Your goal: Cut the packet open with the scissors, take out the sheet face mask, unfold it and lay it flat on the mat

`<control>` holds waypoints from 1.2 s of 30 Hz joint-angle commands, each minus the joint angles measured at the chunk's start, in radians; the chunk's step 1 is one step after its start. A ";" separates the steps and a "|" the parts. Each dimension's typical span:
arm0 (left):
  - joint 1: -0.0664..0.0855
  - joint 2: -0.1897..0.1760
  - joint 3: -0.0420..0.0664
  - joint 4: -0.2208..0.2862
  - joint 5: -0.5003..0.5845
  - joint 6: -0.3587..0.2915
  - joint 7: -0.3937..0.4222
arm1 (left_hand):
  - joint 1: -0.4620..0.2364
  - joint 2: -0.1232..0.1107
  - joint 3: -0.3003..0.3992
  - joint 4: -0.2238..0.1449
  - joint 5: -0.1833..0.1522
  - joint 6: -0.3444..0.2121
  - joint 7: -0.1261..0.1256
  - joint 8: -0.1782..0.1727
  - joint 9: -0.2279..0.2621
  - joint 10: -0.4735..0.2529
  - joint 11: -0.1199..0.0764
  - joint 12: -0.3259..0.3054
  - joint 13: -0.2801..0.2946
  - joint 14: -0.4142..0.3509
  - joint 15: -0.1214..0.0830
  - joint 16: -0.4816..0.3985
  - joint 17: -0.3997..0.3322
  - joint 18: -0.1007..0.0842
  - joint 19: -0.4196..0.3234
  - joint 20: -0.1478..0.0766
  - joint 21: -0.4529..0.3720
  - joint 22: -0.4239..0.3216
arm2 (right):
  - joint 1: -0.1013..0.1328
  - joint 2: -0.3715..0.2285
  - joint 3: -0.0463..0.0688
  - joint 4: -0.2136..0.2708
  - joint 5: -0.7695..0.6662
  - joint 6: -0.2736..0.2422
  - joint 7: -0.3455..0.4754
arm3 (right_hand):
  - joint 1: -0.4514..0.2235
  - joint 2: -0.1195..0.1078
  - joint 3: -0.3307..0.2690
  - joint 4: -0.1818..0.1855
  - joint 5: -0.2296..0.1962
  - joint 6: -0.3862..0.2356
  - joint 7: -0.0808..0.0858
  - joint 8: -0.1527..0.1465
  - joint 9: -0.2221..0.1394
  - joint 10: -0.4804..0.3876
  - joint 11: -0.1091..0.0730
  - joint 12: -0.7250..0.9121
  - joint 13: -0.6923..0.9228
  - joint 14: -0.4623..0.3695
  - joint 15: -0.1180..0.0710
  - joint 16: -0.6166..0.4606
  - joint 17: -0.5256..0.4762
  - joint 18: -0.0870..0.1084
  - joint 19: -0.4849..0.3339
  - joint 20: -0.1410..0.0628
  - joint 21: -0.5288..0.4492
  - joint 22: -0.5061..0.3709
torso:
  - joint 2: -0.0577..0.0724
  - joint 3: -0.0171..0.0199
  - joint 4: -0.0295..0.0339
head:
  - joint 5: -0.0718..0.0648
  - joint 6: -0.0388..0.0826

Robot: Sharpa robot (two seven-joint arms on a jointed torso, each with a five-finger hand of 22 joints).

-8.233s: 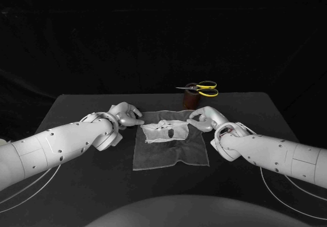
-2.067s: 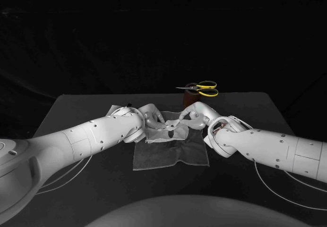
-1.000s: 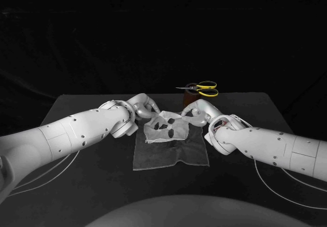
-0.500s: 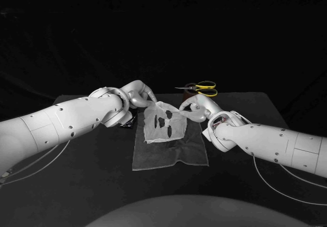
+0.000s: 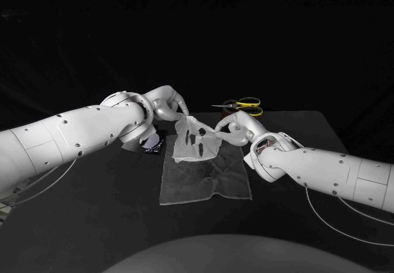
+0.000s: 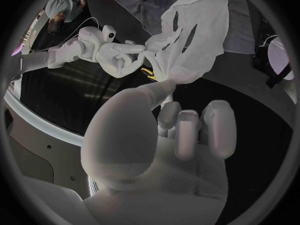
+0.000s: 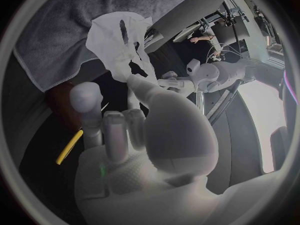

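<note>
The left robot hand (image 5: 168, 103) pinches the upper left corner of the sheet face mask (image 5: 195, 142) between thumb and fingertips. The right robot hand (image 5: 234, 126) is clamped on the mask's right edge. Between them the thin, white, limp mask hangs opened out, with dark eye and mouth cut-outs and soft folds along its sides. It is held over the far end of the mat (image 5: 205, 182), a grey rectangular cloth with a woven, towel-like texture lying flat on the matte black desk (image 5: 98, 216). Whether the mask's lower edge touches the mat cannot be told. A dark, glossy packet (image 5: 151, 143) lies just left of the mat, under the left arm. Yellow-handled scissors (image 5: 243, 106) sit at the far side, behind the right robot hand.
</note>
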 commanded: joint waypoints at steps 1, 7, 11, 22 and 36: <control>0.003 -0.003 0.001 0.003 -0.028 0.039 -0.005 | -0.011 -0.002 0.001 -0.003 0.004 0.000 0.005 0.007 0.026 0.006 -0.003 0.004 0.000 0.107 -0.003 0.004 0.263 -0.012 0.005 -0.006 0.004 0.119 | 0.003 -0.003 0.001 0.005 -0.003 -0.011 0.018 | -0.004 0.009 0.004 0.001 0.005 0.007 0.001 0.005 0.031 0.077 -0.009 0.002 0.200 0.125 -0.026 0.003 0.263 0.009 -0.001 -0.007 0.001 0.098 | 0.001 0.0011 0.0003 | -0.001 0.000; 0.004 -0.013 0.001 0.012 -0.017 0.038 -0.009 | -0.012 -0.002 0.002 -0.004 0.004 0.000 0.005 0.008 0.027 0.007 -0.002 0.004 0.000 0.107 -0.002 0.004 0.263 -0.013 0.005 -0.006 0.004 0.119 | 0.008 -0.012 0.004 0.023 0.002 -0.022 0.030 | -0.005 0.009 0.006 0.000 0.005 0.006 0.001 0.006 0.032 0.078 -0.009 0.003 0.201 0.125 -0.026 0.003 0.263 0.008 0.000 -0.007 0.003 0.099 | -0.001 0.0002 -0.0003 | -0.002 0.000; 0.004 -0.033 0.001 0.038 0.029 0.028 -0.013 | -0.012 -0.002 0.002 -0.005 0.004 0.000 0.005 0.008 0.027 0.008 -0.002 0.005 0.002 0.107 -0.002 0.004 0.263 -0.013 0.006 -0.006 0.005 0.120 | 0.022 -0.023 0.010 0.042 0.005 -0.010 0.044 | -0.005 0.009 0.006 0.000 0.005 0.006 0.001 0.006 0.032 0.078 -0.009 0.003 0.201 0.125 -0.026 0.003 0.263 0.008 0.000 -0.007 0.003 0.099 | -0.003 0.0004 -0.0005 | -0.004 0.000; 0.011 -0.137 0.016 0.179 0.193 0.009 -0.031 | -0.014 -0.001 0.005 -0.007 0.005 0.000 0.006 0.010 0.028 0.010 -0.002 0.006 0.005 0.107 -0.002 0.004 0.263 -0.014 0.008 -0.006 0.008 0.122 | 0.098 -0.070 0.015 0.097 0.024 0.090 0.059 | -0.007 0.007 0.008 -0.002 0.005 0.005 0.001 0.007 0.033 0.078 -0.009 0.004 0.201 0.125 -0.026 0.003 0.263 0.008 0.000 -0.007 0.006 0.099 | -0.027 0.0031 0.0051 | -0.011 0.000; 0.022 -0.225 0.018 0.347 0.407 0.016 -0.061 | -0.020 -0.001 0.010 -0.011 0.005 0.001 0.006 0.014 0.030 0.016 -0.002 0.008 0.010 0.107 -0.002 0.004 0.263 -0.015 0.011 -0.005 0.013 0.127 | 0.173 -0.099 0.016 0.092 -0.003 0.227 0.099 | -0.008 0.006 0.009 -0.003 0.005 0.004 0.001 0.008 0.033 0.078 -0.009 0.006 0.203 0.125 -0.026 0.003 0.263 0.008 0.000 -0.007 0.007 0.099 | -0.065 0.0125 0.0143 | -0.021 0.000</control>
